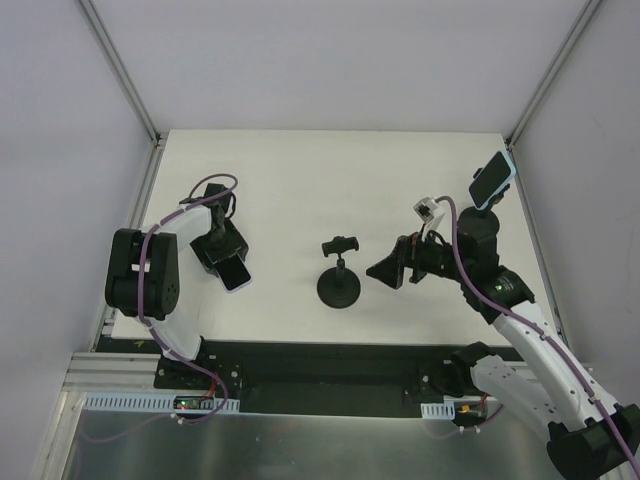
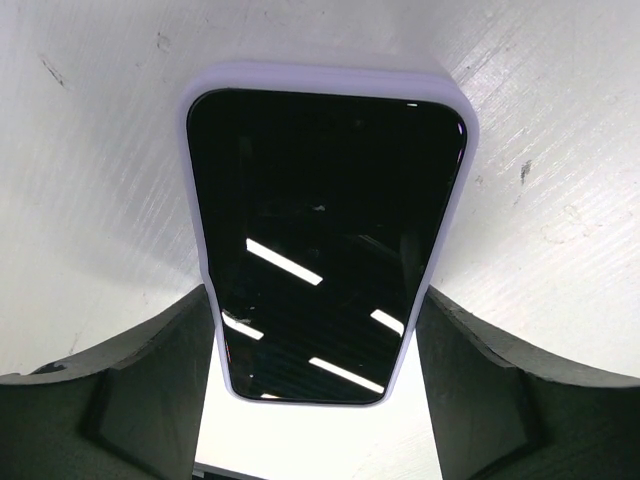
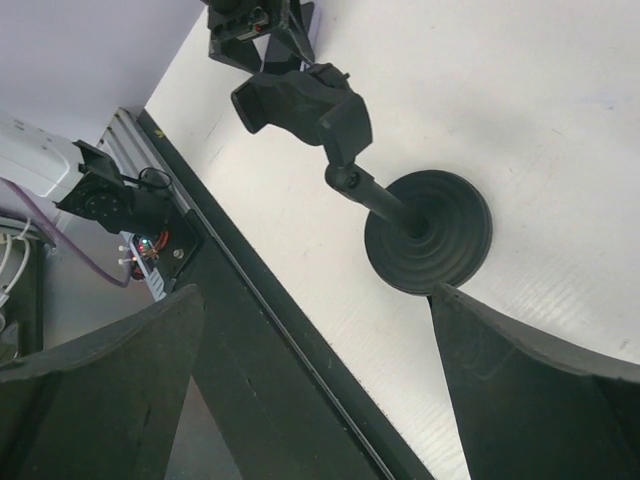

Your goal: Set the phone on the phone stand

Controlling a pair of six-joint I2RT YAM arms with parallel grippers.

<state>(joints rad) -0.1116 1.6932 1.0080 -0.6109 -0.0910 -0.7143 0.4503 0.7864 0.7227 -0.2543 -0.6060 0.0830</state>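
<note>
The phone (image 2: 325, 230) is showing a black glass face framed by a pale lilac case with rounded corners. Slanted white bars of light are reflecting off the lower half of its screen. The screen is facing the left wrist camera, and the top end of the phone is pointing away from the wrist.

The left tool (image 2: 315, 310) is closing on the phone: its two black fingers (image 2: 150, 390) are pressing against the long edges near the lower end, one on each side, while most of the phone is projecting beyond them. Whether the phone is resting on the white surface (image 1: 300, 180) or hanging just above it is not something these views are settling.

From overhead, the phone is sitting slantwise over the left part of the surface. It is left of the phone stand (image 1: 340, 275) and well apart from it.

The stand is standing upright near the middle on a round black base, with its clamp head on a short stem.

The right tool (image 1: 388, 270) is hovering just to the right of the stand with its fingers spread wide and gripping nothing. In its wrist view, the base is showing between them.

A second handset (image 1: 493, 180), in a light blue case, is showing at the far right.
</note>
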